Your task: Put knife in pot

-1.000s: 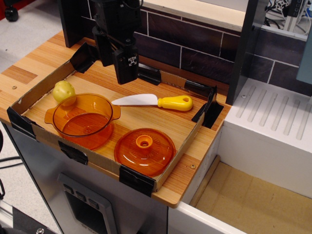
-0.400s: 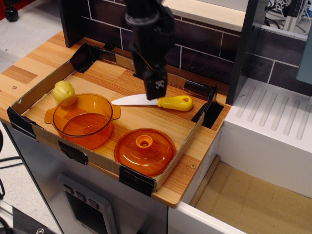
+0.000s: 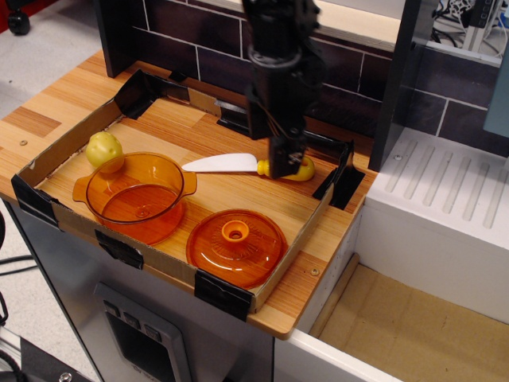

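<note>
The knife (image 3: 223, 164) lies flat in the cardboard tray, its white blade pointing left and its yellow handle (image 3: 304, 170) to the right. My black gripper (image 3: 285, 165) hangs straight down over the handle and hides most of it. I cannot tell how the jaws stand or whether they touch the handle. The translucent orange pot (image 3: 137, 196) stands empty at the tray's front left, well to the left of the gripper.
The flat orange lid (image 3: 236, 245) with its knob lies at the tray's front right. A small yellow-green fruit (image 3: 104, 149) sits behind the pot. The cardboard tray wall (image 3: 290, 255) has black-taped corners. A dark tiled wall stands behind, and a white sink unit to the right.
The gripper has moved right and down, from above the tray's back left, across the blade, to the knife's handle. The knife, pot and lid have not moved.
</note>
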`<state>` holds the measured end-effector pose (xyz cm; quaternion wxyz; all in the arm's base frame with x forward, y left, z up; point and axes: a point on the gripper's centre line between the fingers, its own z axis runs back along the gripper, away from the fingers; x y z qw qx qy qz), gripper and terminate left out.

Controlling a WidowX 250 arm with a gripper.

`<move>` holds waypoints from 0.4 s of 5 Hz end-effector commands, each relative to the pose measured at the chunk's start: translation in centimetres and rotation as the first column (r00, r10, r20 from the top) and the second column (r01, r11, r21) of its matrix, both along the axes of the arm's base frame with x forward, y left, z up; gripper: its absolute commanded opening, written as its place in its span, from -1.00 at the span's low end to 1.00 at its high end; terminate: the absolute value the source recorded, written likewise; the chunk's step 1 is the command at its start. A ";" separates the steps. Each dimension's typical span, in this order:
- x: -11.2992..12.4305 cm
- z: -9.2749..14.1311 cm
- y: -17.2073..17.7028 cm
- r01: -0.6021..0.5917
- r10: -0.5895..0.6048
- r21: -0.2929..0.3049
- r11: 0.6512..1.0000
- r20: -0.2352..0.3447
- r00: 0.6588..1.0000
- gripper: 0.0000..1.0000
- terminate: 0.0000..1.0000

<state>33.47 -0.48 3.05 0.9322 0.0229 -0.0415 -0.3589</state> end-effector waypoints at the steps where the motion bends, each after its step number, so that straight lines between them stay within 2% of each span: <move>1: 1.3 -0.5 -0.8 -0.005 0.004 0.023 1.000 0.021 1.000 1.00 -1.00; 2: 1.4 -1.3 -1.0 -0.001 0.001 0.030 1.000 0.000 1.000 1.00 -1.00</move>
